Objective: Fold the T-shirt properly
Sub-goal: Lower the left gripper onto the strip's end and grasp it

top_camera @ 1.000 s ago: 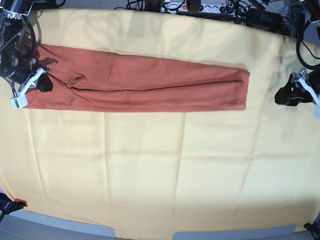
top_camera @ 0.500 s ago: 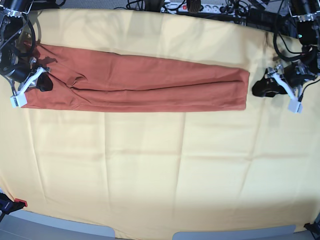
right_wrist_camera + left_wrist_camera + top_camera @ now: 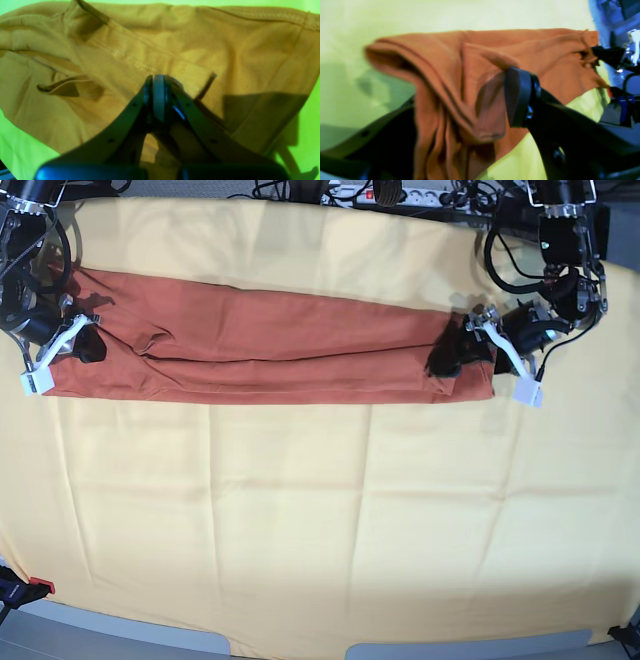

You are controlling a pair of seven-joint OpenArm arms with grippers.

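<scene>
The rust-orange T-shirt (image 3: 280, 345) lies folded into a long narrow strip across the back of the table. My right gripper (image 3: 88, 345) rests at its left end. In the right wrist view, that gripper (image 3: 158, 80) has its fingers pressed together on a small fold of the shirt (image 3: 125, 50). My left gripper (image 3: 447, 360) is over the strip's right end. In the left wrist view, its jaws (image 3: 465, 100) stand apart with bunched, raised fabric (image 3: 445, 75) between them. One black pad (image 3: 520, 97) touches the cloth.
A pale yellow cloth (image 3: 300, 510) covers the whole table under the shirt. Cables and a power strip (image 3: 390, 192) lie along the back edge. A small red and black item (image 3: 35, 586) sits at the front left corner. The table's grey front rim (image 3: 150, 640) shows below.
My left gripper has moved from the table's right edge leftward onto the right end of the T-shirt. The right gripper and the left end of the shirt have stayed still.
</scene>
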